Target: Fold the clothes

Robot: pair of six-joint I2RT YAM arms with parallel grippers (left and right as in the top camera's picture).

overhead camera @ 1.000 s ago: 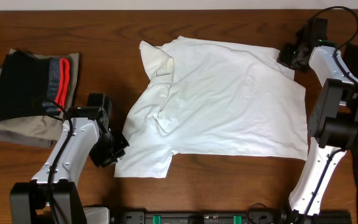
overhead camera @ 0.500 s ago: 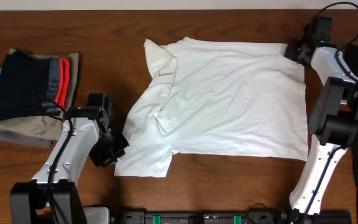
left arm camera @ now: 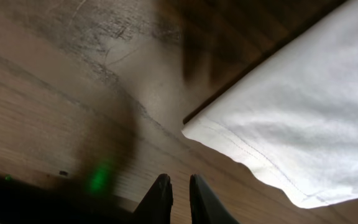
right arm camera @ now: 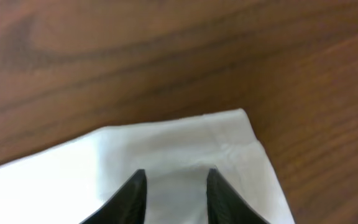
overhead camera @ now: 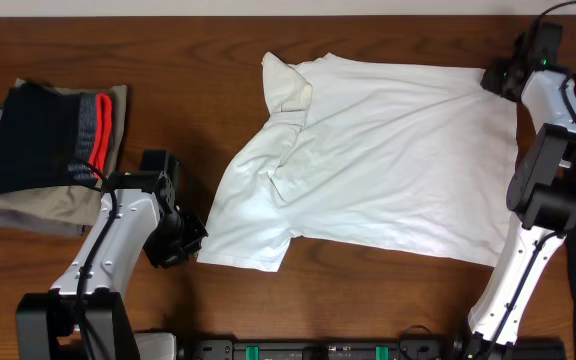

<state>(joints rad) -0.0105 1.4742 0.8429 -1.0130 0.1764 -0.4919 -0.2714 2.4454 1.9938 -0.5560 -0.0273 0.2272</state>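
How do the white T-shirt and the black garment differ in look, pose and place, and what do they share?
The T-shirt is plain white; the black garment has a red-and-grey band. The T-shirt lies spread out and wrinkled; the black garment is folded small. The T-shirt rests directly on the table; the black garment sits atop olive-grey garments. Both are clothes on one table.

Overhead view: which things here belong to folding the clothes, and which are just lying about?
Belongs to the job: white T-shirt, wrinkled, spread out; right gripper, open over its far corner; left gripper, slightly open, beside its near hem.
Just lying about: black garment with red-and-grey band; olive-grey garments beneath it.
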